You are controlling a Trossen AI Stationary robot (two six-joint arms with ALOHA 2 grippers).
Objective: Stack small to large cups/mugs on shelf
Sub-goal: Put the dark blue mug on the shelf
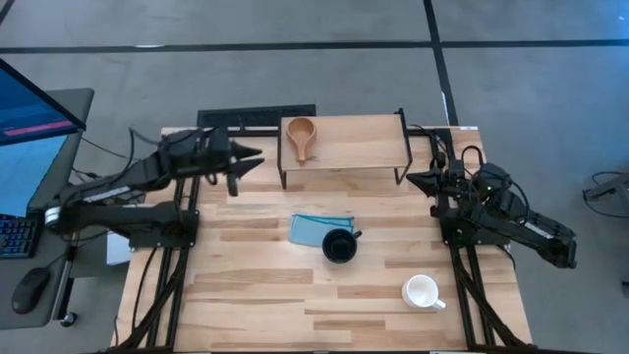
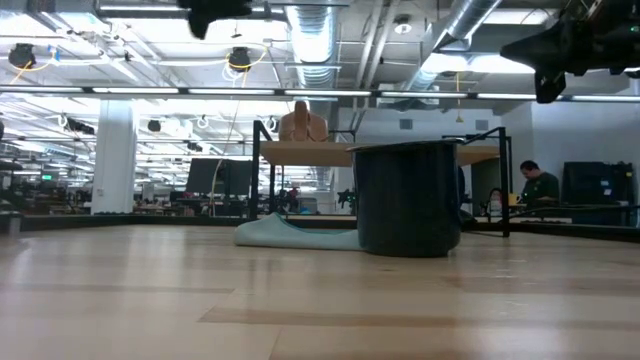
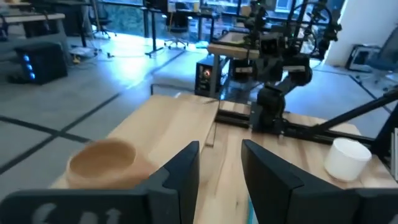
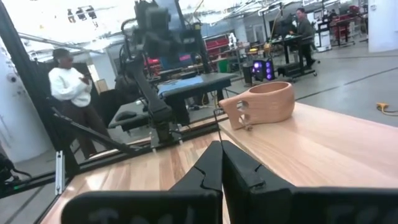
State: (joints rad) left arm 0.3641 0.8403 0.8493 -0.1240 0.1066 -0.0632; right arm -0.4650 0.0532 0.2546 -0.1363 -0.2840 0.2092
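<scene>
The tan wooden cup (image 1: pixel 300 136) stands upright on the left end of the shelf (image 1: pixel 364 143), its flat handle toward the near edge; it also shows in both wrist views (image 3: pixel 102 160) (image 4: pixel 264 102). The navy mug (image 1: pixel 339 245) (image 2: pixel 408 198) stands mid-table against the blue cloth (image 1: pixel 316 229). The white mug (image 1: pixel 423 292) (image 3: pixel 347 158) stands near the table's right near corner. My left gripper (image 1: pixel 251 159) (image 3: pixel 221 155) hovers open off the shelf's left end. My right gripper (image 1: pixel 413 179) (image 4: pixel 221 152) hovers shut off the shelf's right end.
The shelf's thin black legs (image 1: pixel 401 175) stand on the table's far half. A monitor and keyboard (image 1: pixel 20 236) sit beyond the left edge. A person in white (image 4: pixel 71 87) stands in the room behind the left arm.
</scene>
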